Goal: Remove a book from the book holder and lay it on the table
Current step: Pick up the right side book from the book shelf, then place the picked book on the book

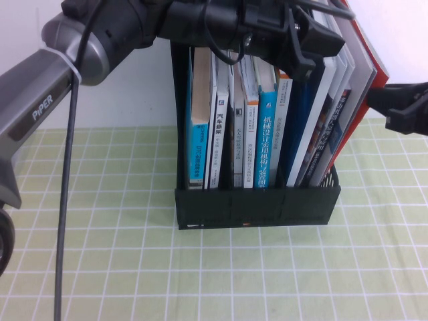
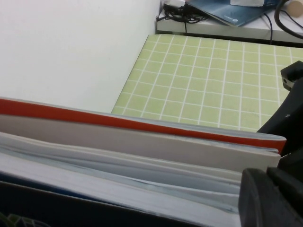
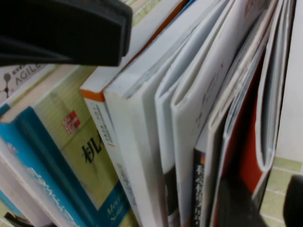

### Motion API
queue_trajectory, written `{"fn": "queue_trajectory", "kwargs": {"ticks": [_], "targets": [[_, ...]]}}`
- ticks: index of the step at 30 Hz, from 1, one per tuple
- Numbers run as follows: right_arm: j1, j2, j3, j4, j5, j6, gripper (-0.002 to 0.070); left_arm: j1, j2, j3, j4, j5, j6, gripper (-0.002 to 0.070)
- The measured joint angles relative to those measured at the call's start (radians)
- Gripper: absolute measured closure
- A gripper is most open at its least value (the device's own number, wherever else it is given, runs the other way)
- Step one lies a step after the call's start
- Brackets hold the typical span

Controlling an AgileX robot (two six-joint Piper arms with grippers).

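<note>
The left gripper (image 1: 304, 50) is hovering over the tall black plastic book holder (image 1: 257, 207), grip unreadable, while the open, empty right gripper (image 1: 401, 110) is lining up on the thin red-covered book (image 1: 364, 53) leaning rightmost, needing to close on its edge.

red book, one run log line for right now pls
book: upright in book holder, rightmost | left gripper: above books | right gripper: beside book, open, not holding | table: no book laid
</note>
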Motion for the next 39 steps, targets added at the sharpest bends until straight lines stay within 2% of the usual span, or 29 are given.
{"fn": "queue_trajectory", "kwargs": {"ticks": [7, 16, 19, 22, 27, 31, 39], "targets": [[0.0, 0.018, -0.014, 0.0, -0.01, -0.021, 0.0458, 0.0, 0.0, 0.0, 0.001, 0.0, -0.002, 0.0678], [0.0, 0.199, -0.132, 0.0, 0.063, -0.023, 0.0463, 0.0, 0.0, 0.0, 0.002, 0.0, -0.002, 0.0678], [0.0, 0.234, -0.16, 0.0, 0.077, -0.021, 0.0516, 0.0, 0.0, 0.0, 0.01, 0.0, -0.002, 0.0678], [0.0, 0.241, -0.183, -0.002, 0.094, -0.021, 0.0619, 0.0, 0.0, 0.0, 0.035, 0.003, -0.017, 0.0678], [0.0, 0.224, -0.214, -0.013, 0.114, -0.004, 0.0658, 0.004, -0.011, 0.0, 0.107, 0.023, -0.087, 0.0678], [0.0, 0.149, -0.232, -0.015, 0.114, 0.002, 0.0659, 0.045, -0.055, 0.0, 0.138, 0.04, -0.14, 0.0678], [0.0, -0.085, -0.279, -0.015, 0.145, 0.07, 0.0661, 0.184, -0.213, 0.0, 0.144, 0.19, -0.241, 0.0678]]}}
